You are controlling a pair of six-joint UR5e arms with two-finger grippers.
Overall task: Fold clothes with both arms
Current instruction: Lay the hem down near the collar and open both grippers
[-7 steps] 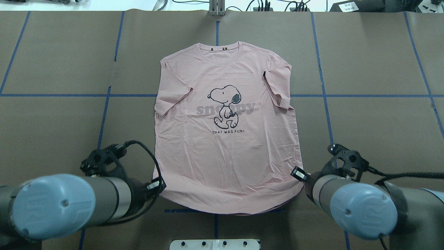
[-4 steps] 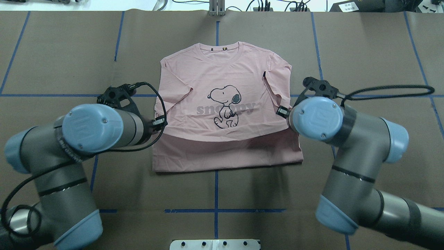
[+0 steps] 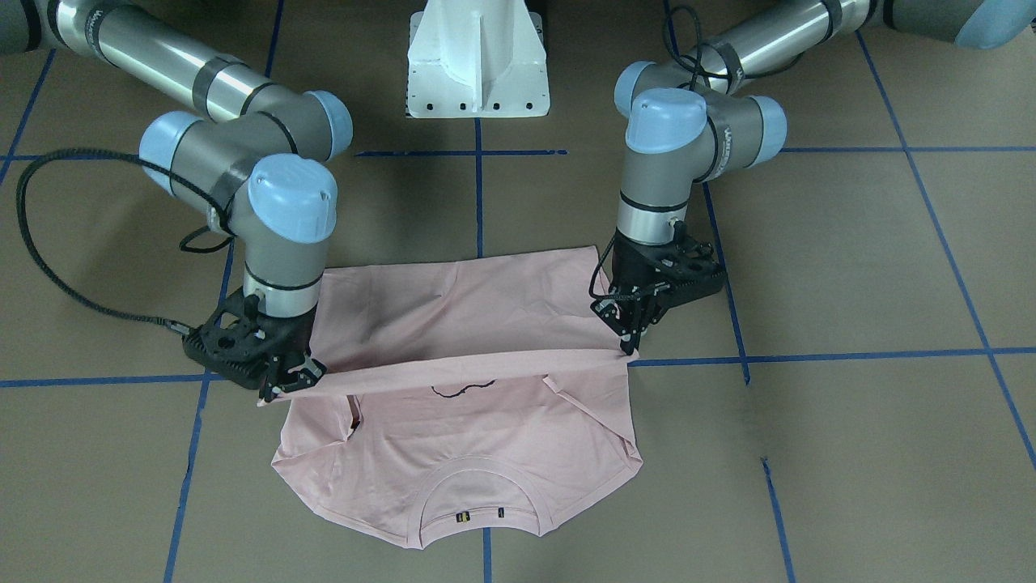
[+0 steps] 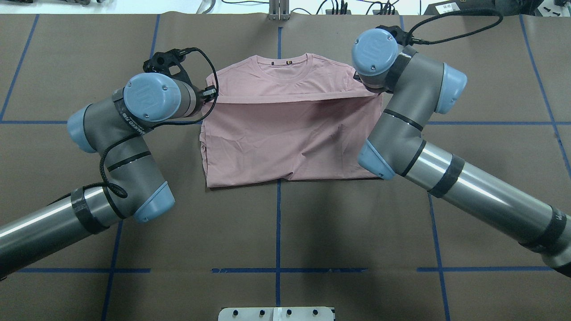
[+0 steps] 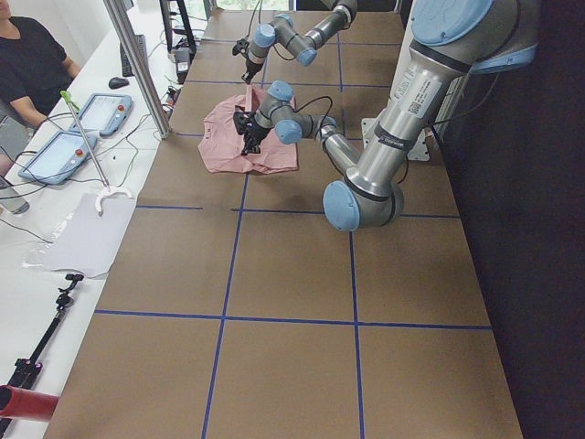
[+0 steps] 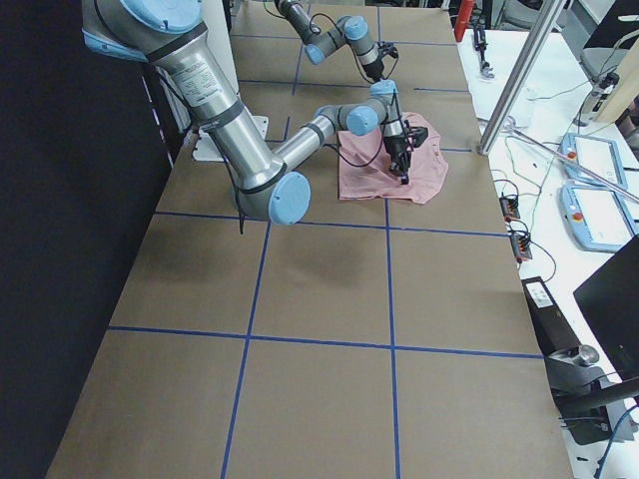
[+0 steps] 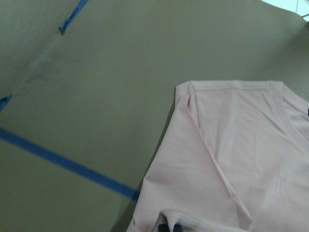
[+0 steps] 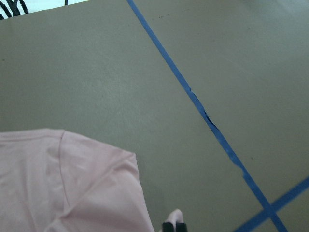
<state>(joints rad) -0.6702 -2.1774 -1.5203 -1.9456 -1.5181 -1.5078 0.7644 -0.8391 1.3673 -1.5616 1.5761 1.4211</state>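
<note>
Above the T-shirt [image 4: 290, 147], fingers [image 3: 626, 330] pinch its raised edge.

The left arm [image 4: 129, 165] and the right arm [image 4: 468, 187] are grey tubes with polished silver stretches, black bands and round light blue caps [image 4: 374, 51] dotted with small screws. Black braided cables [image 3: 19, 214] loop along them. The left gripper [image 3: 630, 344] and the right gripper [image 3: 275, 389] are black, with perforated mounts.

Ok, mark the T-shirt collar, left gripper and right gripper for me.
T-shirt collar [image 3: 486, 464]: front-facing view, on the ribbed neckline edge.
left gripper [image 3: 629, 342]: front-facing view, midway between its fingers.
right gripper [image 3: 279, 385]: front-facing view, midway between its fingers.
</note>
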